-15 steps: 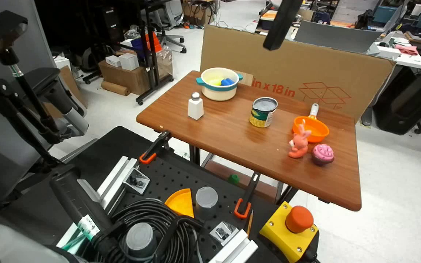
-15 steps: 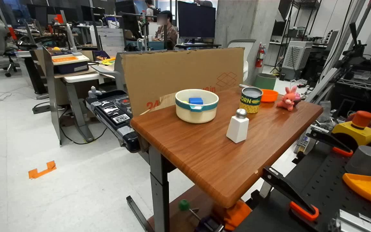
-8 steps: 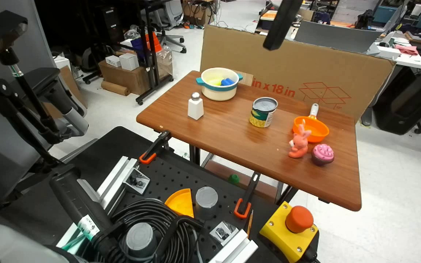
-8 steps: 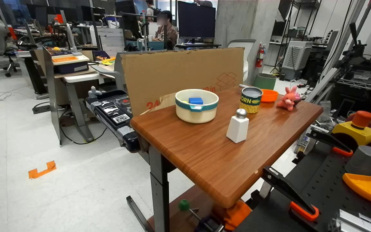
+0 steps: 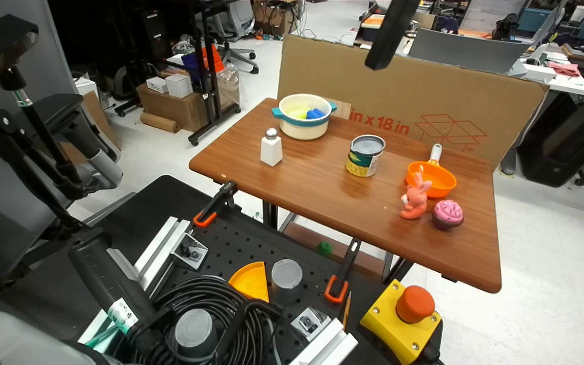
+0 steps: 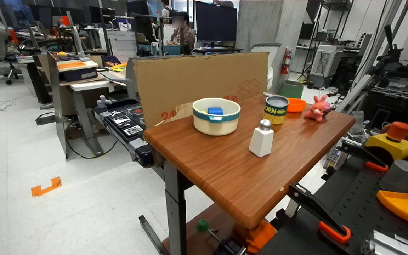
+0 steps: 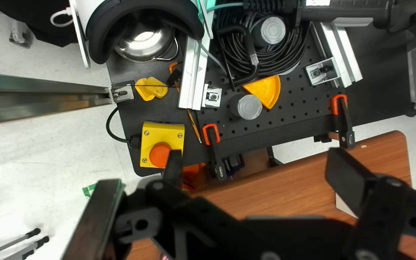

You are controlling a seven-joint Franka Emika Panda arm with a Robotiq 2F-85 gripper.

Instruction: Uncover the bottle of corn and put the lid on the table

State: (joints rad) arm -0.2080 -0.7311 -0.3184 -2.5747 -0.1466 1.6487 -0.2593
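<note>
The bottle of corn (image 5: 359, 163) is a short, wide can with a dark green and yellow label, upright on the brown table (image 5: 312, 187). It also shows in an exterior view (image 6: 274, 115), behind the white shaker. The lid (image 5: 367, 145), a grey round disc with a pale rim, lies on top of the can; it also shows in an exterior view (image 6: 277, 101). In the wrist view my gripper (image 7: 255, 157) is open, with its black fingers wide apart and nothing between them. The bottle does not show in the wrist view.
A cream pot (image 5: 304, 129) and white shaker (image 5: 271, 151) stand on one side of the bottle. An orange pan (image 5: 439, 182), pink rabbit (image 5: 413, 202) and cupcake toy (image 5: 447, 215) are on the other. Cardboard (image 5: 398, 96) stands behind. Clamps (image 5: 342, 271) grip the front edge.
</note>
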